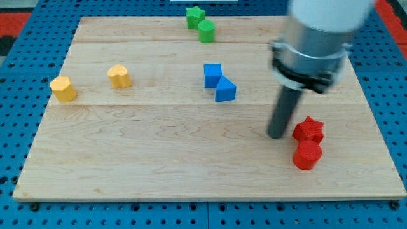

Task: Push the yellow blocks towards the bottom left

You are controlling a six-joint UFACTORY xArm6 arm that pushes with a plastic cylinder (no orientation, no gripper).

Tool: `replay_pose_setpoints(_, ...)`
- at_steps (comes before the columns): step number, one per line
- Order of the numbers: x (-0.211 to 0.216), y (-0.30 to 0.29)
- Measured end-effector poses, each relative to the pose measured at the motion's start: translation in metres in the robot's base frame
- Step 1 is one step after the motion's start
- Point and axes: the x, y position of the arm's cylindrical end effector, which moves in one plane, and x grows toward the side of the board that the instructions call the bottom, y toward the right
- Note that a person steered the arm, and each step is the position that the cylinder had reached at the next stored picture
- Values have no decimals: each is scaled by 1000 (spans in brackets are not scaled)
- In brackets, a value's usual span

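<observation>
tip [276, 135] beside red star [309, 128], far right | no fingers, bare rod holds nothing | 2 yellow blocks [63, 88] [119, 76] untouched far left, so long crossing needed

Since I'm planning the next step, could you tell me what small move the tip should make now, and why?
Probably slide my tip toward the view's upper left, above the yellow blocks. It sits beside the red star block, far from the yellow block and the leftmost yellow block; pushing them to the bottom left needs contact from their upper right, skirting the blue blocks.
</observation>
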Motion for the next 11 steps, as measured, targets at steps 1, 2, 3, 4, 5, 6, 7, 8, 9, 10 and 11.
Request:
replay_pose_setpoints(1, -66, -93)
replay_pose_setpoints(2, -130, -147)
replay_pose_setpoints(3, -135, -199)
replay_pose_setpoints(4, -86, -246)
replay_pose_setpoints(5, -74, -233)
replay_pose_setpoints(6, -116, -238)
replay_pose_setpoints(7, -126, -273)
replay_pose_setpoints(8, -141, -279)
replay_pose_setpoints(9, -126, -313)
replay_pose_setpoints(10, -79, -317)
replay_pose_setpoints(11, -41, -301)
